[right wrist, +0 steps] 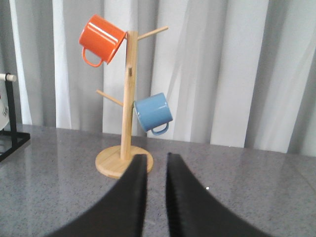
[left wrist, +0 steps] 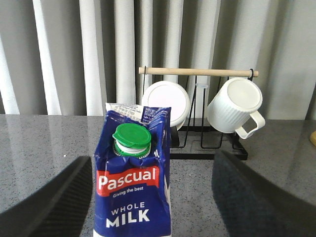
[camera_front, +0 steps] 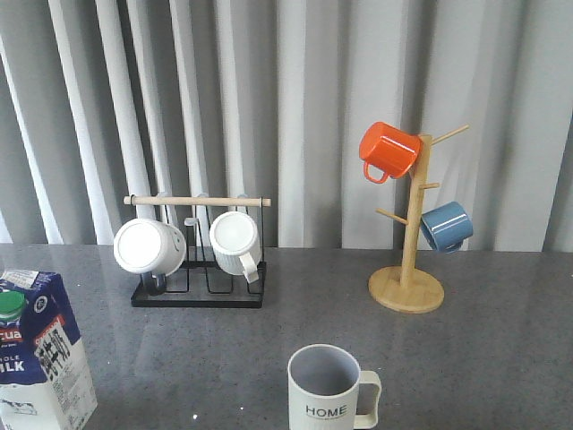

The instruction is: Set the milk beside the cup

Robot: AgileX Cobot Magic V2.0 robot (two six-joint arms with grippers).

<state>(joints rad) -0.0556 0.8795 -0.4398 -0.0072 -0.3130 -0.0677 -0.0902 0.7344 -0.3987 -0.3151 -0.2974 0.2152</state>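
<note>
Grey tabletop (camera_front: 179, 358): milk (left wrist: 132, 185) sits between the wide-open left gripper (left wrist: 148, 197), ungrasped, far from the cup (camera_front: 329, 390).

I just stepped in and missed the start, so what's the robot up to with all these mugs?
It is after the milk carton, not the hanging mugs. The left gripper is open, one finger on each side of the carton, which stands at the table's front left. The cream HOME cup stands apart from it, front centre. The right gripper is nearly closed and empty, facing the wooden mug tree.
</note>
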